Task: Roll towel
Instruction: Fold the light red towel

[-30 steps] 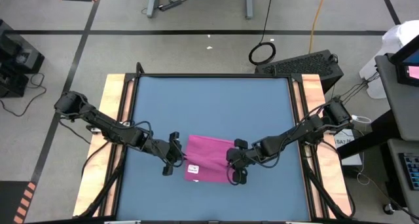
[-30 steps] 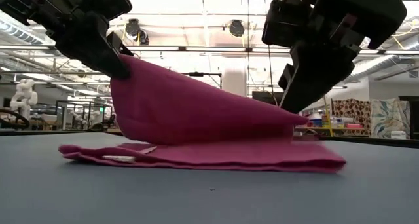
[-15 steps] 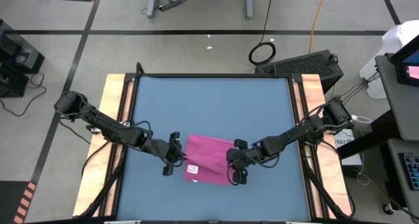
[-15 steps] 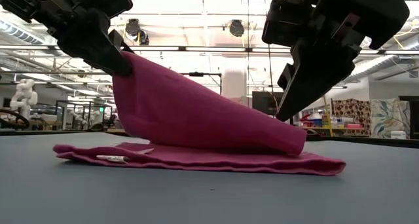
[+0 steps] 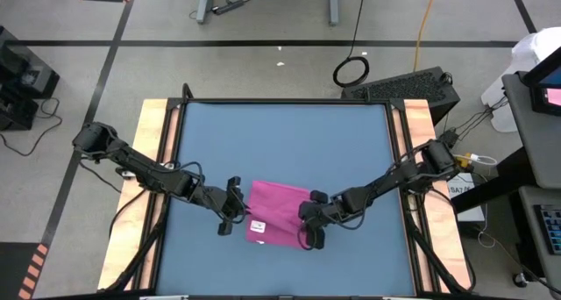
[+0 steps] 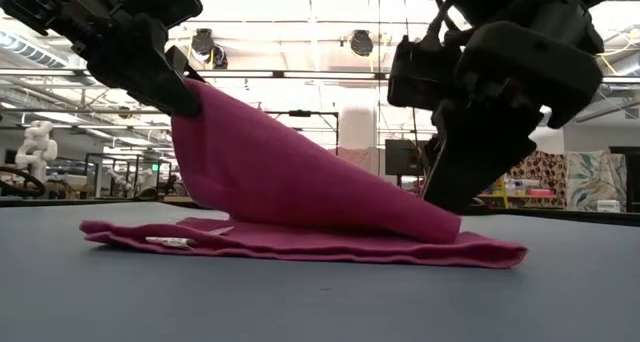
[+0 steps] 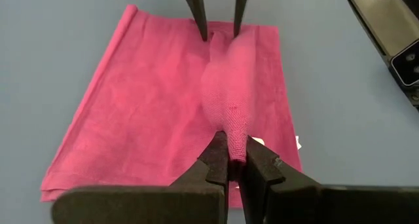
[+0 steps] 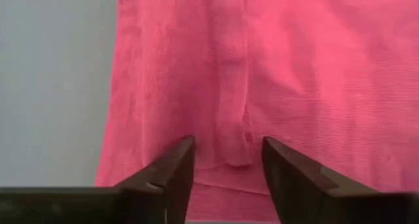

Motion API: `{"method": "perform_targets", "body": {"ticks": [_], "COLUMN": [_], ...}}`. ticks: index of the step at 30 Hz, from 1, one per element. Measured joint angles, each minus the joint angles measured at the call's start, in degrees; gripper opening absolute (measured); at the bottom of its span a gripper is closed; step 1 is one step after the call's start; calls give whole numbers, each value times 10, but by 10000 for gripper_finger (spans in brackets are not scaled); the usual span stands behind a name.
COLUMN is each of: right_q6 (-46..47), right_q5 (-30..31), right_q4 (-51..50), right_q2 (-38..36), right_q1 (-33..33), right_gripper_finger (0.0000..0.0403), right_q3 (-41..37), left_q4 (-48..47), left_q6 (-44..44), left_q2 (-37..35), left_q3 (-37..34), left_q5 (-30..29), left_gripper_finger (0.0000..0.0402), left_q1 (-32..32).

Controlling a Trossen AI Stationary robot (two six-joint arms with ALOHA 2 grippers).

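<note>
We see the soft magenta-pink fabric towel [image 5: 279, 213] at lower centre of the blue tabletop [image 5: 280, 142]. Our left gripper [image 6: 185, 100] pinches one raised edge tight. Our right gripper [image 8: 226, 168] stands with fingers spread beside the fold, holding nothing. The low view shows the lifted sloping flap most clearly.

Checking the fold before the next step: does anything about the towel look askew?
Yes. The towel slopes: left gripper pinches one end high, while the other end lies on the lower layer, between the open fingers of the right gripper.
</note>
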Motion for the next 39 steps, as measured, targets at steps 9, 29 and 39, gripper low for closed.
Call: {"method": "perform_targets", "body": {"ticks": [9,29,39], "right_q6": [-10,-9,-113], "right_q5": [-6,120,291], "right_q4": [3,-297,-378], "right_q2": [0,-197,-312], "right_q1": [-2,-12,-68], "right_gripper_finger": [50,2,1], "right_q3": [0,28,73], "left_q4": [-2,91,244], "left_q6": [0,92,229], "left_q2": [0,0,-2], "left_q3": [0,0,0], "left_q5": [0,-93,-172], "left_gripper_finger": [18,18,18], "left_q1": [0,1,51]}}
